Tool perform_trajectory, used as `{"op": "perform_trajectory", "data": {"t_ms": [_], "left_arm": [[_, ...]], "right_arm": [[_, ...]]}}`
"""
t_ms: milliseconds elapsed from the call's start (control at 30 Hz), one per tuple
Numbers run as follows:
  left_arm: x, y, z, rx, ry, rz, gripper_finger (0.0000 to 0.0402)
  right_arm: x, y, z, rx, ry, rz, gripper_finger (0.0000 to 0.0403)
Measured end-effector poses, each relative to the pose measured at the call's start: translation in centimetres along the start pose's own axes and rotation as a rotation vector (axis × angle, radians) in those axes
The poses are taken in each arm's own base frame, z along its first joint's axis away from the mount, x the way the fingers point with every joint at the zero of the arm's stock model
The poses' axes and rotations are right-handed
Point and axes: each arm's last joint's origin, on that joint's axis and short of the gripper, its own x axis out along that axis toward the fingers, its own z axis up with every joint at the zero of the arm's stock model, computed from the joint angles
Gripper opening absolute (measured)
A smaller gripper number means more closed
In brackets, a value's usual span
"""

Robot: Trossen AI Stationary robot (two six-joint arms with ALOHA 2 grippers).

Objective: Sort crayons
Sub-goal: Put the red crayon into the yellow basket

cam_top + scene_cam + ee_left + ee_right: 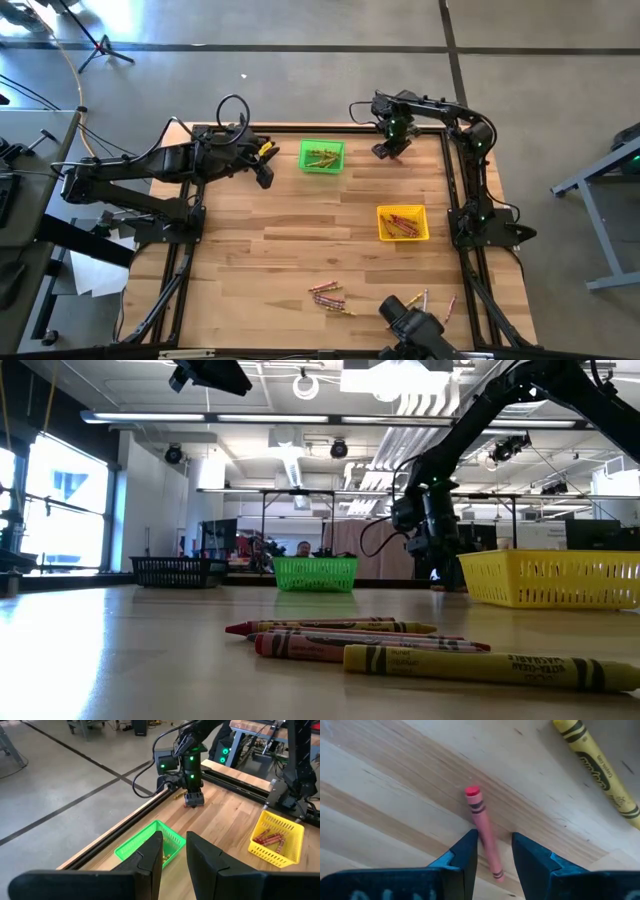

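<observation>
My right gripper (pixel 495 855) is low over the table's far right part (pixel 388 150), open. Its fingers stand on either side of a pink-red crayon (pixel 482 827) that lies flat on the wood. A yellow crayon (pixel 597 765) lies next to it. My left gripper (pixel 175 855) is open and empty, above the table just left of the green bin (pixel 322 156), which holds yellowish crayons. The yellow bin (pixel 403 222) holds red crayons. Several loose crayons (pixel 330 297) lie near the front edge, and more lie to the right of them (pixel 422 299). My right gripper comes from above with its fingers across the pink-red crayon's lower half (pixel 490 852). The crayon lies flat on the table between them. I cannot tell whether either finger touches it.
A black bin (pixel 175 571) shows at the far left in the low view. A dark camera mount (pixel 410 325) sits at the front edge by the loose crayons. Bare wood lies between the two bins and the front pile.
</observation>
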Motion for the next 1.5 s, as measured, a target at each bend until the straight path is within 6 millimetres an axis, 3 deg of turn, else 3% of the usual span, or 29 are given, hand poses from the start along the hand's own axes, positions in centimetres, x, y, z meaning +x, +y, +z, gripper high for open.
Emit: {"op": "perform_trajectory", "data": {"t_ms": [133,300,433,533,633,767,967,1100,1233,1367,1500], "left_arm": [[0.0,0.0,0.0,-0.001,0.0,0.0,0.0072],[0.0,0.0,0.0,0.0,0.0,0.001,0.0072],[0.0,0.0,0.0,0.001,0.001,0.001,0.0072],[0.0,0.0,0.0,0.001,0.001,0.001,0.0072],[0.0,0.0,-0.1,0.005,0.007,0.003,0.0072],[0.0,0.0,-0.1,0.008,0.011,0.004,0.0072],[0.0,0.1,-0.1,0.018,0.012,0.008,0.0072],[0.0,0.1,-0.1,0.055,0.013,0.008,0.0072],[0.0,0.1,-0.1,0.099,0.013,0.009,0.0072],[0.0,0.1,-0.1,0.133,0.012,0.008,0.0072],[0.0,0.1,-0.1,0.148,0.012,0.008,0.0072]], "right_arm": [[0.1,0.1,0.0,0.002,0.005,0.034,0.0082],[0.0,0.2,-0.2,0.028,0.037,0.059,0.0015],[-0.8,0.7,-1.6,-0.01,0.152,0.064,0.002],[-3.9,1.4,-2.6,-0.063,0.097,0.072,0.0017],[-6.4,2.5,-4.9,-0.093,0.106,0.062,0.0007],[-10.5,5.6,-8.4,-0.147,-0.01,0.056,0.001],[-13.4,10.6,-14.4,-0.206,-0.158,0.043,0.0012],[-12.1,13.4,-18.0,-0.283,-0.215,-0.004,0.0012],[-7.9,14.5,-20.8,-0.379,-0.145,0.069,0.0012],[-4.2,14.4,-22.0,-0.355,-0.099,0.173,0.0012],[-2.4,14.0,-22.3,-0.257,-0.1,0.2,0.0012]]}}
